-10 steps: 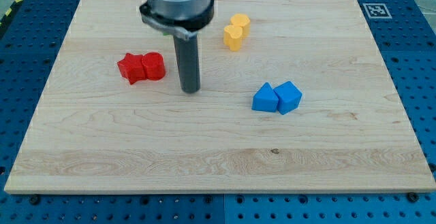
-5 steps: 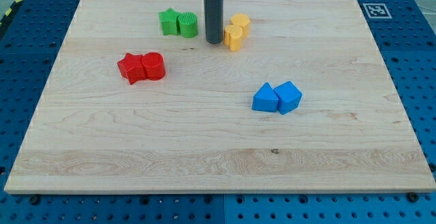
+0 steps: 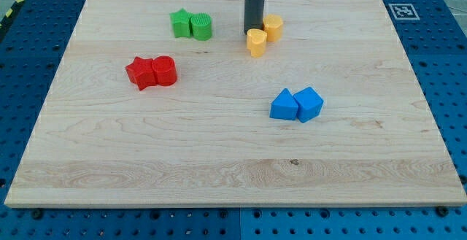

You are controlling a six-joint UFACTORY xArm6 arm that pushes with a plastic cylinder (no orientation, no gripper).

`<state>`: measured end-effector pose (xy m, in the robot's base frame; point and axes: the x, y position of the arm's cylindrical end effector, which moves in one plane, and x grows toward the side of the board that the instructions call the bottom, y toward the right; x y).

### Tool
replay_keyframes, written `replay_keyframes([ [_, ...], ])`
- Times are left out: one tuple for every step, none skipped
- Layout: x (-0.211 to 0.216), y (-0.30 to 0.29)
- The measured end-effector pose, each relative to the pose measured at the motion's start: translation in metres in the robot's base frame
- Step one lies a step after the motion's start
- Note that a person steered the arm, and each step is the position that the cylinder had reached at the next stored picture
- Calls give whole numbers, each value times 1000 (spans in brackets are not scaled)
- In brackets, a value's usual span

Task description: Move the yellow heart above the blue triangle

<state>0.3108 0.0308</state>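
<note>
Yellow heart (image 3: pixel 256 42) sits near the counter's (image 3: pixel 219 160) top, touching my tip (image 3: pixel 253 33), the tool's bare rod end, holding nothing. Just right, a second yellow block (image 3: pixel 273 27). Blue triangle (image 3: pixel 284 106) lies lower right beside a blue cube (image 3: pixel 309 103). Green and red pairs sit leftward.

Pale wooden worktop (image 3: pixel 219 167) on a blue perforated base (image 3: pixel 22 57). Resting on it: green star (image 3: pixel 179 22) touching green cylinder (image 3: pixel 201 26), view's top; red star (image 3: pixel 140 73) touching red cylinder (image 3: pixel 165 71), view's left; yellow heart (image 3: pixel 256 41) beside yellow hexagon (image 3: pixel 273 27); blue triangle (image 3: pixel 284 105) touching blue cube (image 3: pixel 309 103). My tip (image 3: pixel 253 33) touches the heart.
</note>
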Motion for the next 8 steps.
replay_keyframes([
  [0, 25],
  [0, 36],
  [0, 36],
  [22, 36],
  [24, 36],
  [21, 36],
  [13, 36],
  [13, 31],
])
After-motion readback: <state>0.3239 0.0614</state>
